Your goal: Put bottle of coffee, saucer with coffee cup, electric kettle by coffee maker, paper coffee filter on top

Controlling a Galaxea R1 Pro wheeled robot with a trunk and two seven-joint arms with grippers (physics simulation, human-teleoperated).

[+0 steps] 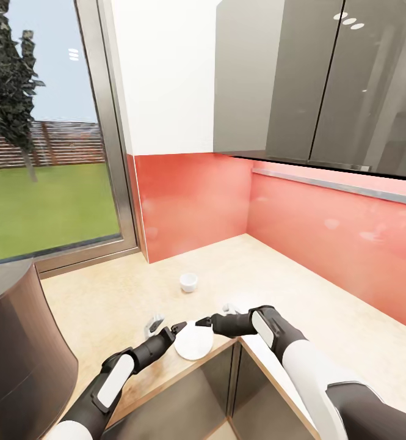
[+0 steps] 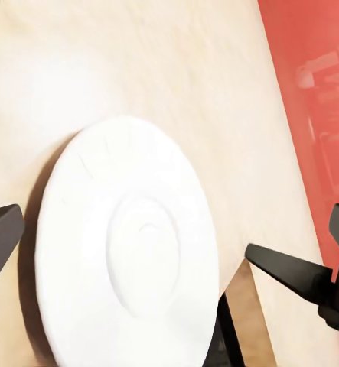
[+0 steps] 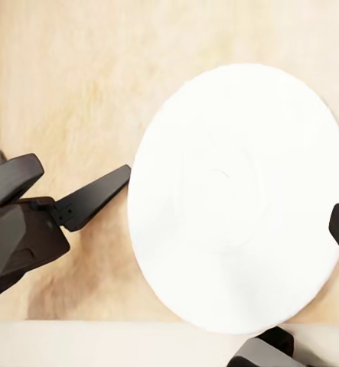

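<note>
1. Head view. The saucer [image 1: 193, 342], a flat round white disc, lies flat on the light beige wood-look desk [image 1: 343, 318] at the inner corner edge, above the glossy dark grey cabinets [image 1: 227, 391]. Being round, it has no long axis; its face points up. The left pincer [image 1: 178, 328] sits at the saucer's left rim and the right pincer [image 1: 204, 321] at its upper right rim, their tips close together over the plate. Whether either grips cannot be told here. The coffee cup [image 1: 188, 282], small, white and upright with its mouth up, stands further back on the desk, apart from the saucer. The coffee maker [image 1: 13, 354], a dark matt column, stands at far left. The backsplash [image 1: 325, 226] is glossy red.

2. Left wrist view. The left pincer [image 2: 165, 241] is spread wide, fingers [image 2: 284, 267] either side of the saucer [image 2: 127, 245], clear of its rim. A shallow centre well shows.

3. Right wrist view. The right pincer [image 3: 234, 202] is also spread, fingers [image 3: 92, 197] flanking the saucer [image 3: 238, 199], one tip just beside the rim.
</note>
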